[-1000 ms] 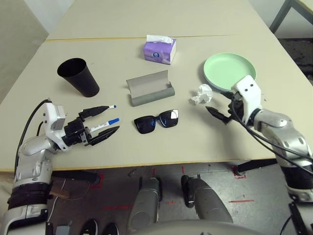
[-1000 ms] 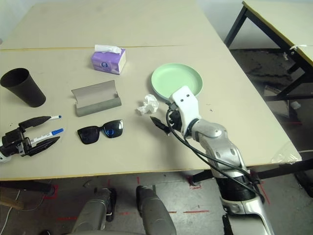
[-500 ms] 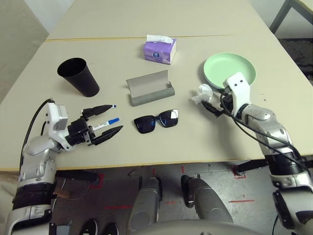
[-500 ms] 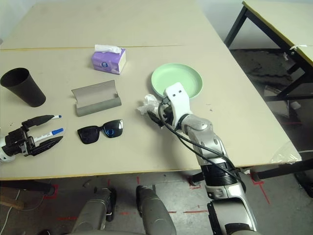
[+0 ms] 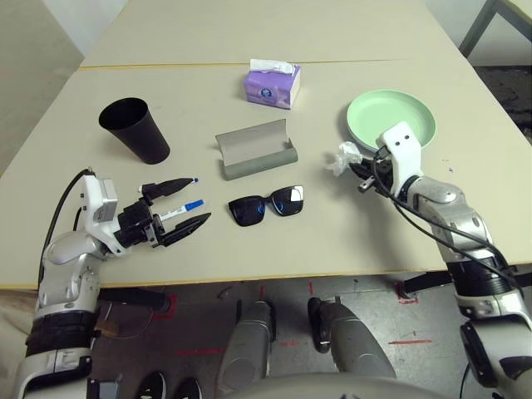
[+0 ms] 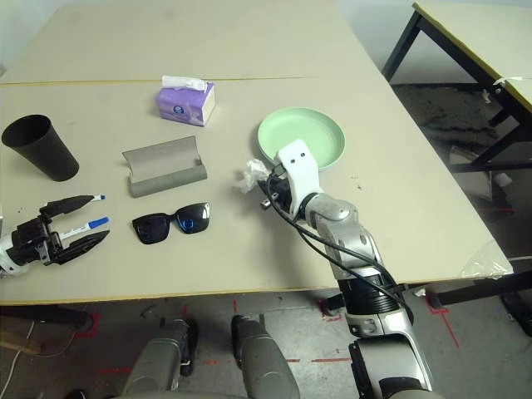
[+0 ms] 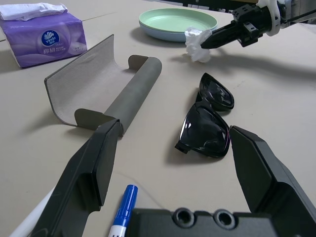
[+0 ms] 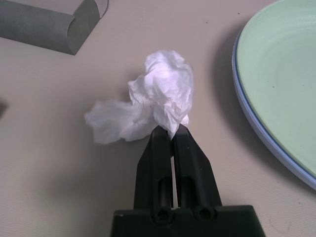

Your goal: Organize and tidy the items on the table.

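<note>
The crumpled tissue (image 8: 157,101) lies right of centre in the head view, just beside the green plate (image 5: 391,118), pinched by the right gripper (image 8: 170,132). At lower left, the left gripper (image 5: 184,208) gapes around a marker (image 5: 180,210).

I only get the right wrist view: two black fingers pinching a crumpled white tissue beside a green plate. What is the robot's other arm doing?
Observer: Well away from that crumpled white tissue, the left gripper hovers open over two white blue-capped markers.
Operator: What lies between the two arms?
Observer: A pair of black sunglasses, lying folded on the beige table.
Operator: And further back?
Observer: A black tapered cup stands upright at the far left, and a purple tissue box sits near the middle.
</note>
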You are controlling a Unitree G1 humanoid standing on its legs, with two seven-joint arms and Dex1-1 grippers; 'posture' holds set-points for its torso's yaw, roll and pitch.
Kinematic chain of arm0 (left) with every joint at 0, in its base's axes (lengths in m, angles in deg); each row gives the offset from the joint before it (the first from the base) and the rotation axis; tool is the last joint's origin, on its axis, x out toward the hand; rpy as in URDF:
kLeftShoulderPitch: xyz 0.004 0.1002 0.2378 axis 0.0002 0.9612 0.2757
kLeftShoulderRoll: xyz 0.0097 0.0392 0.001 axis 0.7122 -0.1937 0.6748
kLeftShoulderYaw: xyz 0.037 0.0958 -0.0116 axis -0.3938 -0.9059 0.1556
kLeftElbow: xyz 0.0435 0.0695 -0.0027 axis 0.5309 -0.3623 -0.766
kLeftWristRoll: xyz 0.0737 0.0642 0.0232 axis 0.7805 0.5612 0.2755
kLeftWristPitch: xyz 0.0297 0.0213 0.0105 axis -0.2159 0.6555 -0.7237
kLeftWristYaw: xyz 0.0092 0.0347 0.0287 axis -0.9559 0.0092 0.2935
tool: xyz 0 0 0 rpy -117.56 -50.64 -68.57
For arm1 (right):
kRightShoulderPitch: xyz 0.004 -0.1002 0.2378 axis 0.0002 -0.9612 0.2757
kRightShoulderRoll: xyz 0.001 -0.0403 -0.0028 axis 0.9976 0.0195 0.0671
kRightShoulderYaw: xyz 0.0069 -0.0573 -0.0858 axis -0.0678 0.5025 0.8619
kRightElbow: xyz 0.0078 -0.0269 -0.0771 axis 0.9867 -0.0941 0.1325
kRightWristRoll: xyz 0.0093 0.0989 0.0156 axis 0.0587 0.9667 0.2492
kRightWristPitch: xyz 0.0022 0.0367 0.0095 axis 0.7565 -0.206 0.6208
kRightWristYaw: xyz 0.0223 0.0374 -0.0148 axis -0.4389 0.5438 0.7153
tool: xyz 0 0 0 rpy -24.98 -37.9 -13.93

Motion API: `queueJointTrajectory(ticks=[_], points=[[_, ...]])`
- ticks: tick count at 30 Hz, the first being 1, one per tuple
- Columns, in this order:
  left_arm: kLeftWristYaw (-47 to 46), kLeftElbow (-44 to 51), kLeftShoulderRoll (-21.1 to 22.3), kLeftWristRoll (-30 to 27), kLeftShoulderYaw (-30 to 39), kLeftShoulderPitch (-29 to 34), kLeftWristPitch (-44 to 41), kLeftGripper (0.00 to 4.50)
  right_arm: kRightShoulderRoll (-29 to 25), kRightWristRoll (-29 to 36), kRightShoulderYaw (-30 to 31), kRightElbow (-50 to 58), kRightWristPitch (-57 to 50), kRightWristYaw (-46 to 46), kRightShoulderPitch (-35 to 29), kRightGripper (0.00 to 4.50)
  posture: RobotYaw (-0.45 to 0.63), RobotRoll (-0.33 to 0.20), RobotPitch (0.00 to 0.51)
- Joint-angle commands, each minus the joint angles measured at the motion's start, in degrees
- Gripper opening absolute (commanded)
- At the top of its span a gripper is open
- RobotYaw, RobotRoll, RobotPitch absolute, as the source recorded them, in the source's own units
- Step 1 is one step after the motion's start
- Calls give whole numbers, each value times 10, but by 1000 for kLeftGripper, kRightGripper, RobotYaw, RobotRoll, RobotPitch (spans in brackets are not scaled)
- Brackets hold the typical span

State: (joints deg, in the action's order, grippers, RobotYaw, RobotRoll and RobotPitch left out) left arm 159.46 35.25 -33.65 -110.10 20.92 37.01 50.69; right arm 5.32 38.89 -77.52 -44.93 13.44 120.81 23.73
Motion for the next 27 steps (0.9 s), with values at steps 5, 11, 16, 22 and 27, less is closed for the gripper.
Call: queueJointTrajectory(ticks=[5,11,16,22,27], points=[[0,3,-5,5,-6,5,-2,4500,-18,25,-35,10,-29,14,60,23,-8,0,214],[0,-1,-7,6,-6,3,1,4500,-39,31,-62,-58,-25,22,152,23,-5,0,208],[-1,0,-10,7,-5,3,3,4500,-58,-9,-50,-191,64,27,186,23,5,0,204],[-6,10,-11,4,0,12,3,4500,-60,-55,-39,-387,179,19,248,23,23,0,204],[-9,18,-11,1,3,22,2,4500,-58,-78,-37,-482,235,14,287,23,29,0,203]])
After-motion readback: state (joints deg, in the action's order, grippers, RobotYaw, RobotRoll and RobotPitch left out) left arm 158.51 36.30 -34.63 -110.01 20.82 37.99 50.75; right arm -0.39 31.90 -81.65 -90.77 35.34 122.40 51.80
